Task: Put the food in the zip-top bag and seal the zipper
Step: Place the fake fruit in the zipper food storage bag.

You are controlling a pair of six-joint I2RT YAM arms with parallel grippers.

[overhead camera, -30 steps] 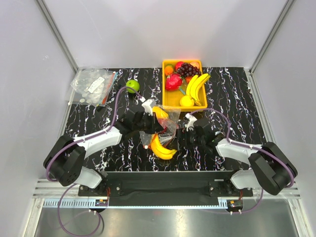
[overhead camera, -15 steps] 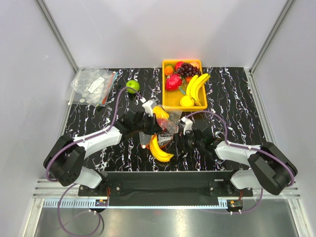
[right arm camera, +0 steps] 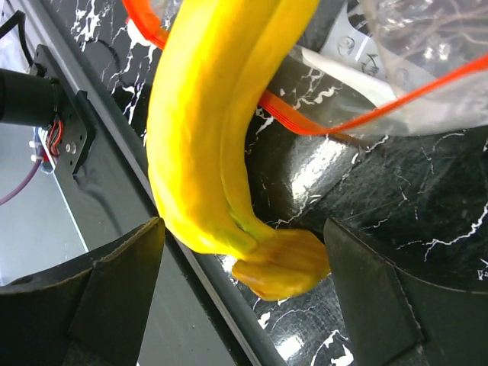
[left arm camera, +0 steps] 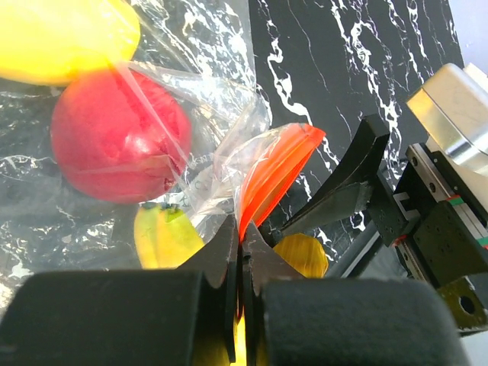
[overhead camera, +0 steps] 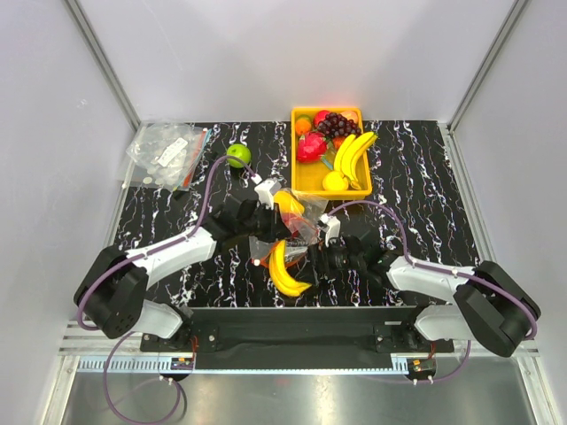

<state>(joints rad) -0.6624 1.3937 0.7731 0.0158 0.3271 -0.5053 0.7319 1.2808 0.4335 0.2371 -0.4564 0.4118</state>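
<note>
Right claw (right arm camera: 244, 229) has slid left since a second ago. Its jaws are wide and straddle the banana bunch (right arm camera: 213, 137) at the stem, gripping nothing. We note the left claw (left arm camera: 240, 238) pinched tight on the zipper (left arm camera: 271, 171). The zip-top bag (left arm camera: 206, 145) lies mid-desk (overhead camera: 425, 177), with the bananas at its mouth.

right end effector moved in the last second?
Yes. The right end effector has shifted away from the yellow tray, down and slightly left in the top view.

Right pincer (overhead camera: 312, 260): moved left across the bench, now straddling the stem end of the banana bunch (overhead camera: 285, 271). Banana bunch: turned from a broad crescent to steeper and narrower, toward the zip-top bag (overhead camera: 299, 227).
</note>
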